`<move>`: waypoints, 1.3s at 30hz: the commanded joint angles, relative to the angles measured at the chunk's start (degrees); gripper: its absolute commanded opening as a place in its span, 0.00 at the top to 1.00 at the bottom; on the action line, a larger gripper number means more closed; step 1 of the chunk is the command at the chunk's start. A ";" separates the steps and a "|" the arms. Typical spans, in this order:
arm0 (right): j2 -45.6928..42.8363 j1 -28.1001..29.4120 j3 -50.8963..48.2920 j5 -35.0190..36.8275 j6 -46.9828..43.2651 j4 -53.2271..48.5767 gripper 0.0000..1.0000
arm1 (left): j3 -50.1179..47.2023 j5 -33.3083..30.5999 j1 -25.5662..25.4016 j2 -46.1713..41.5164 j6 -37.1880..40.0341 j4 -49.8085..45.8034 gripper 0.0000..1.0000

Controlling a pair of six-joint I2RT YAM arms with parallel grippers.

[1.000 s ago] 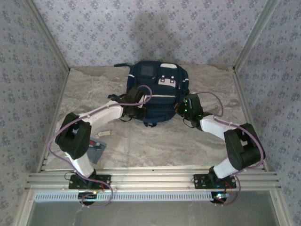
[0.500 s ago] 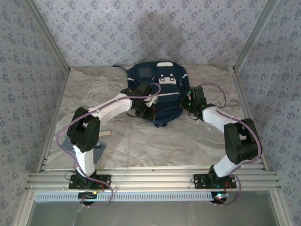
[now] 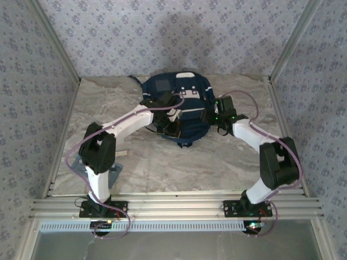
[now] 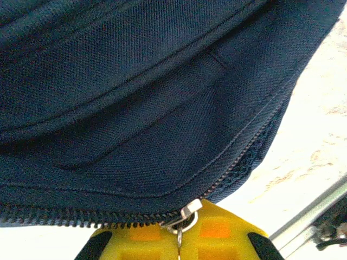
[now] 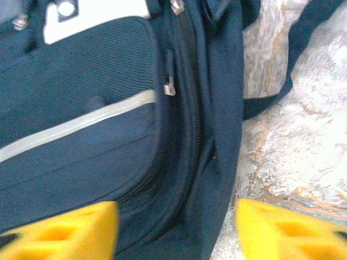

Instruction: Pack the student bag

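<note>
The student bag [image 3: 181, 108] lies at the far middle of the marble table [image 3: 233, 162], front panel up. My left claw [image 4: 179, 241] is pinched tight on the metal zipper pull [image 4: 187, 211] along the bag's zip. My right claw [image 5: 176, 227] stands wide, yellow fingers [image 5: 59, 230] either side of the bag's zippered flank, gripping nothing. A dark strap [image 5: 293, 54] trails over the marble beside it.

The left pincer [image 4: 179, 238], closed on a metal zip pull [image 4: 187, 208], has moved further across the navy-blue fabric backpack [image 3: 187, 95], now bunched rounder. The right pincer [image 5: 176, 222] has opened at the backpack's right side.
</note>
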 commanded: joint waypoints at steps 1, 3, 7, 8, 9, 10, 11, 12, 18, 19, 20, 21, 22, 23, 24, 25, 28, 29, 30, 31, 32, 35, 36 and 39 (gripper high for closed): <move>-8.24 0.10 -3.33 -1.12 8.25 -2.75 0.27 | -0.36 6.55 -0.77 0.25 -6.83 8.23 1.00; -12.08 0.23 -7.53 -3.08 14.12 -0.79 0.19 | -1.39 7.73 -1.45 0.65 -10.71 13.56 1.00; -16.79 1.84 -14.65 -3.73 23.79 4.51 0.13 | -1.25 7.96 -3.16 2.24 -16.31 20.89 1.00; -17.46 2.40 -16.06 -3.32 25.87 5.76 0.12 | -0.91 8.38 -3.55 2.75 -17.41 22.56 1.00; -17.77 2.81 -17.44 -2.90 27.84 7.21 0.12 | -0.24 8.71 -3.93 3.30 -18.02 23.40 1.00; -17.89 3.07 -18.61 -2.88 29.16 8.96 0.10 | 0.68 8.76 -4.38 3.91 -18.12 23.50 1.00; -17.72 3.38 -19.70 -3.13 31.12 11.38 0.10 | 1.88 8.89 -4.88 4.63 -17.98 23.27 1.00; -17.24 3.51 -20.62 -3.24 32.56 13.45 0.10 | 3.25 9.08 -5.38 5.37 -17.55 22.56 1.00; -11.10 4.97 -20.56 -1.09 36.55 19.78 0.16 | 5.93 9.55 -7.94 7.31 -16.03 20.06 1.00; -9.71 5.00 -20.74 -1.10 37.11 21.55 0.20 | 5.93 9.75 -8.04 7.40 -15.78 19.82 1.00; -8.13 4.98 -20.92 -1.22 37.47 23.33 0.30 | 6.07 10.12 -8.17 7.49 -15.28 19.24 1.00; -6.86 4.98 -20.85 -1.13 37.30 24.44 0.44 | 6.22 10.33 -8.14 7.54 -14.51 18.38 1.00; -6.05 4.88 -20.75 -0.78 37.15 24.72 0.55 | 6.35 10.29 -8.13 7.49 -13.63 17.30 1.00; -5.40 4.77 -21.02 -0.47 36.72 25.76 0.68 | 6.66 10.03 -8.15 7.39 -12.38 15.79 1.00; -5.25 4.54 -21.32 -0.15 35.68 26.25 0.80 | 7.23 9.53 -8.06 7.32 -10.57 13.51 1.00; -5.48 4.08 -21.14 0.15 34.28 25.41 0.93 | 7.70 8.26 -7.94 7.38 -8.63 10.75 1.00; -7.70 2.90 -19.67 1.53 27.94 19.87 1.00 | 8.51 4.18 -6.57 7.75 -3.42 2.71 1.00; -8.67 2.55 -19.14 1.97 25.69 17.75 1.00 | 8.23 3.22 -5.73 7.67 -2.34 1.20 1.00; -9.68 2.11 -18.49 2.56 23.05 15.36 1.00 | 7.75 2.20 -4.66 7.46 -1.42 0.05 1.00; -10.55 1.55 -17.91 3.30 20.30 13.20 1.00 | 7.10 1.25 -3.66 7.13 -0.69 -1.09 1.00; -11.08 1.03 -17.55 3.59 18.19 11.81 1.00 | 6.76 0.39 -2.82 6.89 0.00 -2.02 1.00; -11.87 -1.24 -17.28 3.66 13.22 10.12 1.00 | 7.10 -3.24 -1.14 6.52 2.58 -5.48 1.00; -11.85 -2.24 -17.16 3.63 11.86 9.69 1.00 | 7.54 -4.31 -0.87 6.59 3.35 -6.84 1.00; -11.30 -3.79 -16.53 3.52 8.50 9.05 1.00 | 8.15 -5.58 -0.49 6.87 4.74 -9.52 1.00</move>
